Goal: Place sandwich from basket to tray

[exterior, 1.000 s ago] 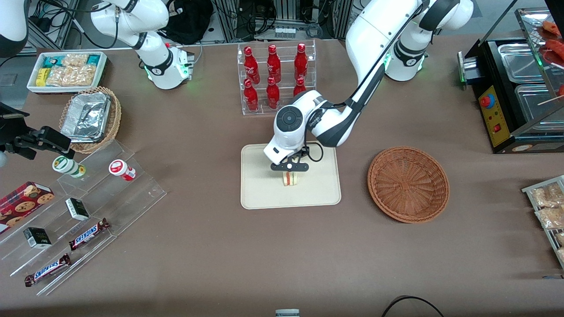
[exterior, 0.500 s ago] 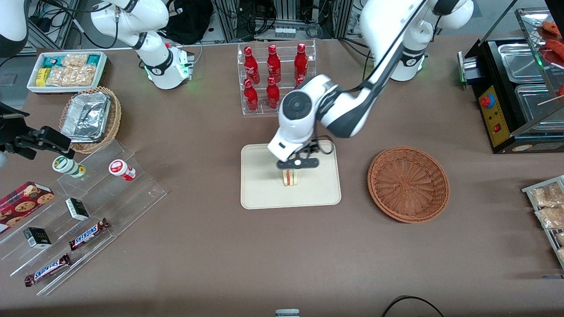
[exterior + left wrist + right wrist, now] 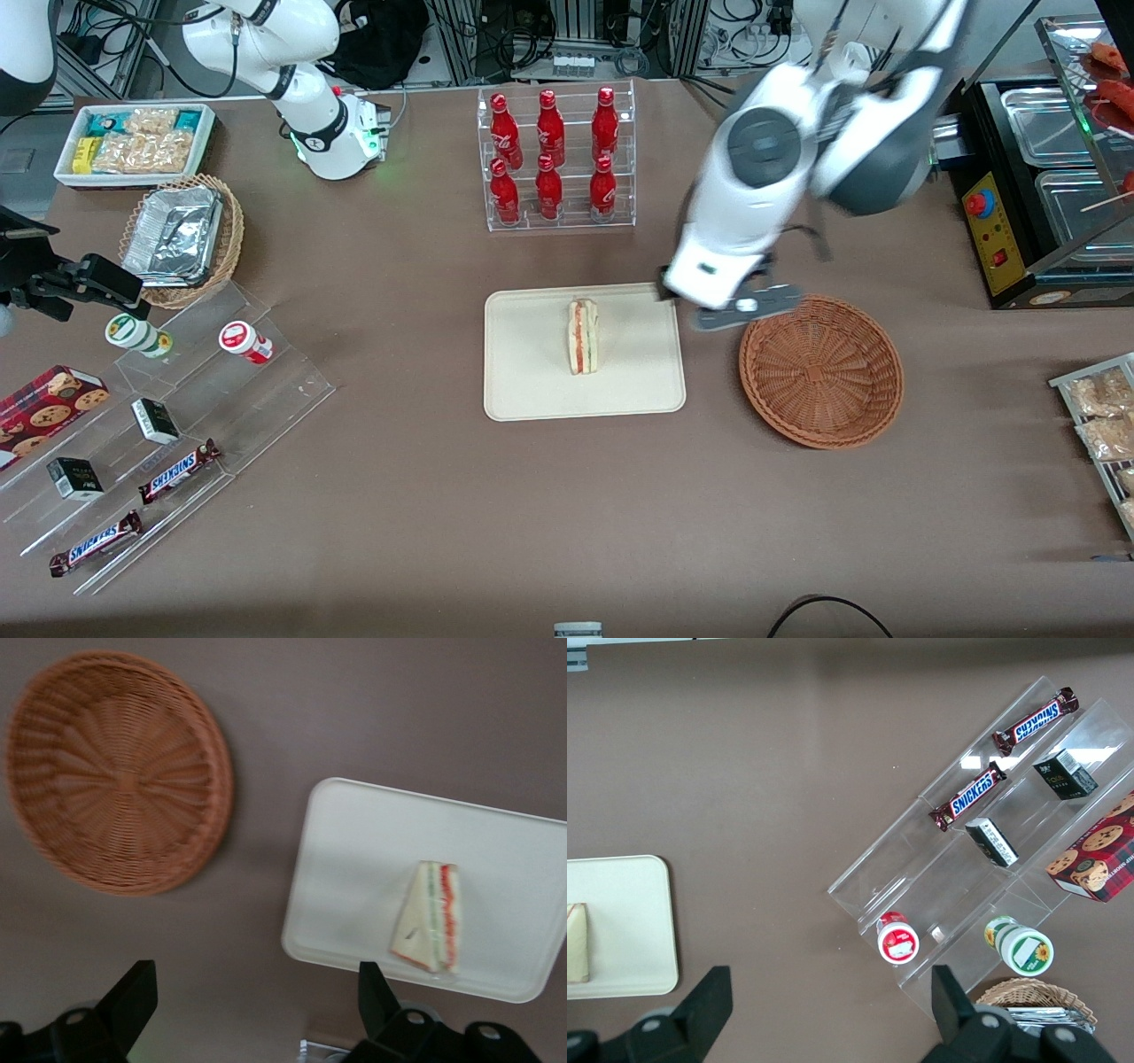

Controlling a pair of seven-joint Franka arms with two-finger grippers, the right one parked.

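Note:
The sandwich (image 3: 583, 336), a pale bread wedge with red and green filling, stands on edge in the middle of the cream tray (image 3: 523, 390). It also shows in the left wrist view (image 3: 429, 919) on the tray (image 3: 354, 859). The reddish-brown wicker basket (image 3: 821, 369) is empty, beside the tray toward the working arm's end; it shows in the left wrist view too (image 3: 115, 771). My left gripper (image 3: 732, 310) is open and empty, raised high above the table between tray and basket. Its black fingers (image 3: 133, 997) stand wide apart.
A clear rack of red bottles (image 3: 554, 155) stands farther from the front camera than the tray. A black food warmer (image 3: 1036, 177) sits at the working arm's end. Acrylic steps with snacks (image 3: 168, 425), a tan foil basket (image 3: 182, 237) and a white bin (image 3: 133, 142) lie toward the parked arm's end.
My left gripper has let go of the sandwich, risen off the tray and swung toward the basket. The sandwich stays standing on the tray.

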